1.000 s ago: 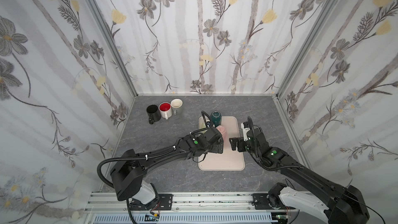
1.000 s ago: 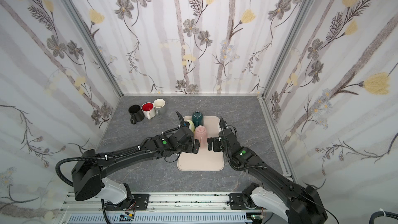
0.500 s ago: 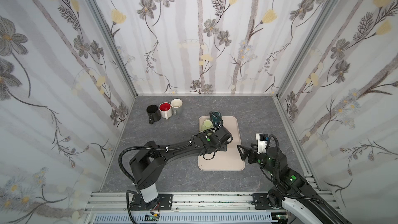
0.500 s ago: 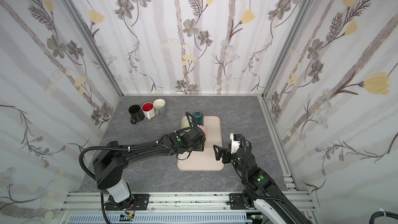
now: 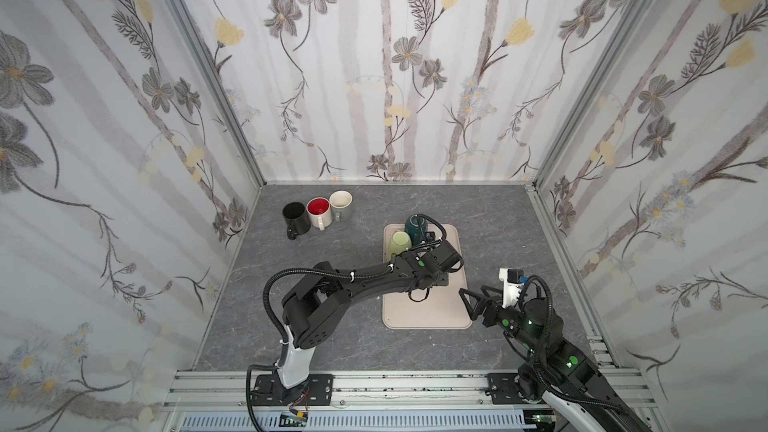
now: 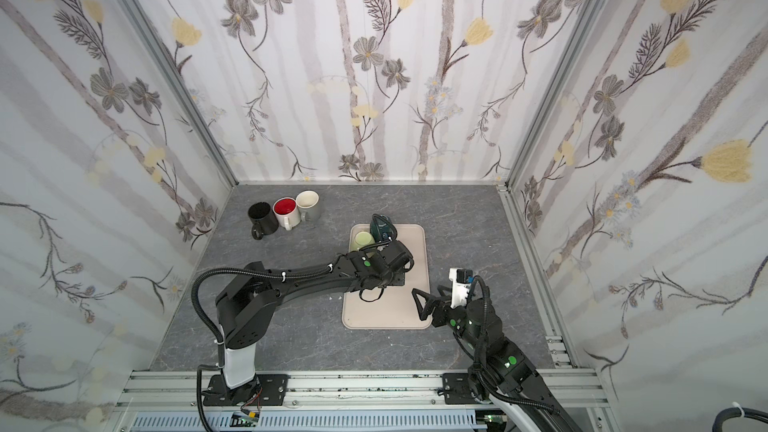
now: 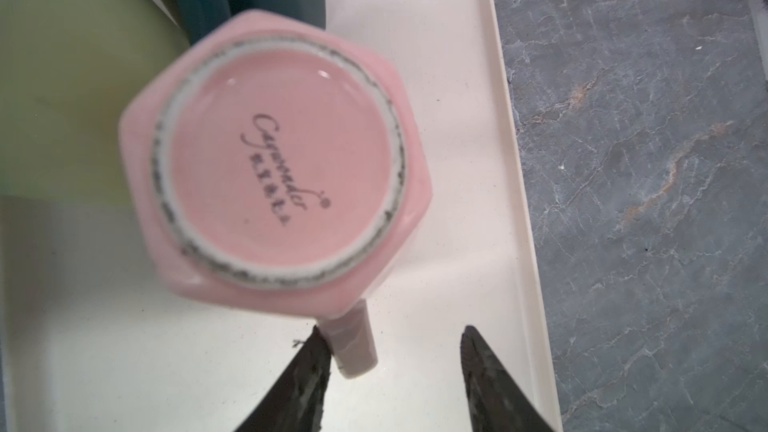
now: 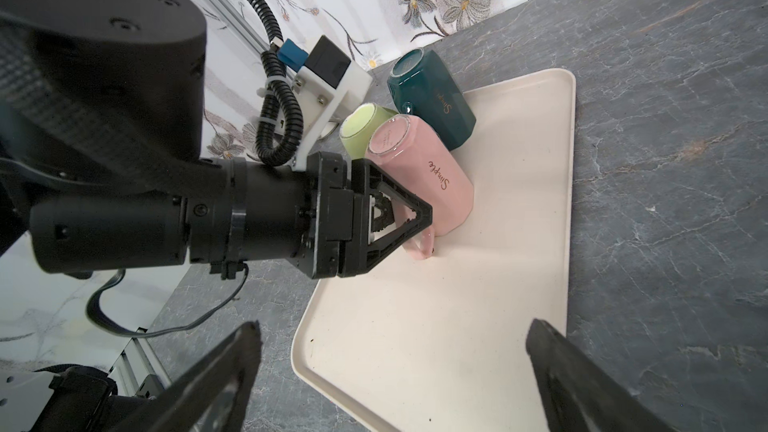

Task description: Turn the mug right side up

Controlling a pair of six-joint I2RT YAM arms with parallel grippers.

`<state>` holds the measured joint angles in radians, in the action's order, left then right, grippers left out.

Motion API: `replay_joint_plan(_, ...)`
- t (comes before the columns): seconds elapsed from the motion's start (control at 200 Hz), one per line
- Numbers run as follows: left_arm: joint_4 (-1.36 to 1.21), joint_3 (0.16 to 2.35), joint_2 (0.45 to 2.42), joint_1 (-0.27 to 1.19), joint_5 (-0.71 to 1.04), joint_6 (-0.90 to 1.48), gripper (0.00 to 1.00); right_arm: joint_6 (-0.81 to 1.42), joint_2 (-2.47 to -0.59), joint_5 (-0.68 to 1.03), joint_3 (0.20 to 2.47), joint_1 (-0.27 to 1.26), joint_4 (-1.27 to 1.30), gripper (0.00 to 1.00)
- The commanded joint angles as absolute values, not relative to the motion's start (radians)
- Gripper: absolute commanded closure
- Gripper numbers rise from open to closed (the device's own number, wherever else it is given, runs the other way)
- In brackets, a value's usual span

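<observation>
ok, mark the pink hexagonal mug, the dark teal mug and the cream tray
pink hexagonal ceramic mug (image 7: 276, 168): left wrist view, centre of its upturned base.
dark teal ceramic mug (image 8: 432, 105): right wrist view, its side wall.
cream rectangular tray (image 8: 478, 284): right wrist view, bare floor.

From high, down onto whole table (image 5: 490, 218) in both top views; from left wrist, close over mug (image 7: 274, 168); from right wrist, same mug, sideways.

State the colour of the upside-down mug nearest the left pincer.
The mug is pink, with dark lettering printed on its base. It shows best in the left wrist view.
</observation>
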<state>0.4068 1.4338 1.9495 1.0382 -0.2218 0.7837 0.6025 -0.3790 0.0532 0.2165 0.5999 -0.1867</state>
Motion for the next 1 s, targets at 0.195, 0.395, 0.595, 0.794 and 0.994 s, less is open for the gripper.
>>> replay_joint_plan(0.195, 0.47, 1.446, 1.971, 1.036, -0.296, 0.821, 0.58, 0.633, -0.357, 0.06, 0.206, 0.599, -0.216, 0.0)
replay_joint_plan(0.395, 0.482, 1.476, 1.99, 1.025, -0.289, 0.818, 0.58, 0.638, -0.362, 0.063, 0.203, 0.6, -0.216, 0.0)
replay_joint_plan(0.595, 0.485, 1.483, 1.993, 1.02, -0.293, 0.817, 0.6, 0.637, -0.377, 0.058, 0.201, 0.599, -0.208, 0.0)
replay_joint_plan(0.794, 0.49, 1.482, 2.0, 1.01, -0.293, 0.822, 0.64, 0.638, -0.403, 0.061, 0.199, 0.597, -0.193, 0.0)
replay_joint_plan(0.994, 0.495, 1.482, 2.002, 1.005, -0.286, 0.839, 0.67, 0.65, -0.4, 0.064, 0.19, 0.598, -0.193, 0.0)
